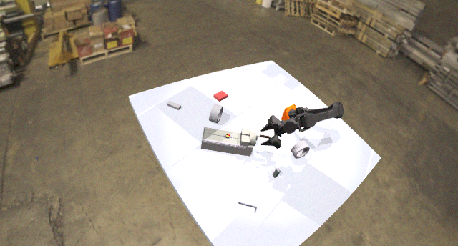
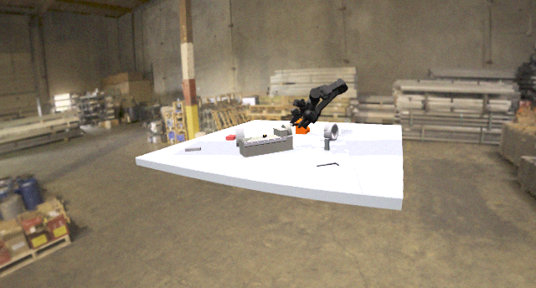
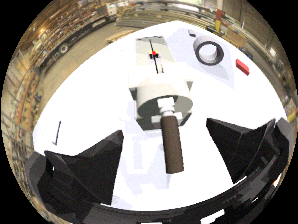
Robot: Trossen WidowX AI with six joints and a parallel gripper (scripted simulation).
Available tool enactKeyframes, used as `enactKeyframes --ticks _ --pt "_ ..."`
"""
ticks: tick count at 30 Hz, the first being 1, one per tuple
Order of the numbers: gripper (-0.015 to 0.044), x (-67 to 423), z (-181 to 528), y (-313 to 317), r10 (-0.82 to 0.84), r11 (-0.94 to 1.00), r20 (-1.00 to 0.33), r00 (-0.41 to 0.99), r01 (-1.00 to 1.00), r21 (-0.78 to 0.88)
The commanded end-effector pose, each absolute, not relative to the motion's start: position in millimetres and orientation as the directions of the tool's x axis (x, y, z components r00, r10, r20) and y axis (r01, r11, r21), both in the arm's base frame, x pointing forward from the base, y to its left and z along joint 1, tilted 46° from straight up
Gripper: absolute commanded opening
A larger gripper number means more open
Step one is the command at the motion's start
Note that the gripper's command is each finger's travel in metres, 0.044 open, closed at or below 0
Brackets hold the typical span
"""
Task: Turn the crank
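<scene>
Grey and boxy, the machine (image 1: pixel 226 141) sits mid-tabletop (image 1: pixel 200 189) in the top view, its slide's red pointer (image 1: pixel 227 135) on the upper face. The brown crank handle (image 1: pixel 265 136) sticks out of the end nearest the arm, pointing into the gap of the jaws (image 1: pixel 271 133), which stand wide apart and empty.

From the exterior view, the arm (image 2: pixel 324 96) reaches down behind the machine; the handle is too small to make out.

At the wrist, the handle (image 3: pixel 172 144) runs lengthwise straight ahead between the two fingers, touching neither. A short advance along that axis should bracket it.
</scene>
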State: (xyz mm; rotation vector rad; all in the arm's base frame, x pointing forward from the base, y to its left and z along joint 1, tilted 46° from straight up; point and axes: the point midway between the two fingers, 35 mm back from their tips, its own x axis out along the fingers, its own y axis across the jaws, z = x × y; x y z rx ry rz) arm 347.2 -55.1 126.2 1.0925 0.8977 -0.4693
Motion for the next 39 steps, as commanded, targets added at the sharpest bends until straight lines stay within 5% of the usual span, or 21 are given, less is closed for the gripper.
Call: enactKeyframes --ticks 1,7,24,39 --pt "0.044 346.6 119.8 -50.3 0.091 0.412 -0.815 0.572 0.724 0.554" --pt "0.044 346.9 115.0 -45.0 0.092 0.411 -0.815 0.573 0.723 0.555" --pt "0.0 346.9 115.0 -45.0 0.092 0.411 -0.815 0.573 0.723 0.555" --pt "0.0 350.7 117.6 -42.0 0.092 0.411 -0.815 0.573 0.723 0.555"
